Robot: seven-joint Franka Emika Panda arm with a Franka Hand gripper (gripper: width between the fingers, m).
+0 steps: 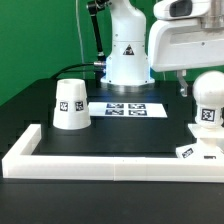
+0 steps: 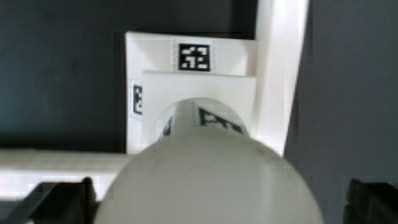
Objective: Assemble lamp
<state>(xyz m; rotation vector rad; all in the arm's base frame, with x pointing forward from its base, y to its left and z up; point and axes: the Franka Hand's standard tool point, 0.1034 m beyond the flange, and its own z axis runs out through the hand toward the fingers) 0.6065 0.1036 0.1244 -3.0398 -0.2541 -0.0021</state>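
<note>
Wide open, the two-finger gripper (image 1: 187, 88) hangs over the rounded white plastic bulb (image 1: 207, 103), which stands on the flat square white base (image 1: 198, 146) at the black table's (image 1: 120, 135) corner on the exterior view's right; the tapered white cone shade (image 1: 71, 104) sits well apart near the opposite edge. Only the wrist view shows both dark fingertips (image 2: 61, 200) flanking the bulb (image 2: 210, 165) without touching it, with the base's tag (image 2: 192, 56) beyond.

The exterior view looks level and low across the black table (image 1: 120, 135) toward the arm's pedestal (image 1: 127, 60). The wrist view stares straight down, very close on the bulb (image 2: 205, 165) and base (image 2: 169, 85), which both views share.
</note>
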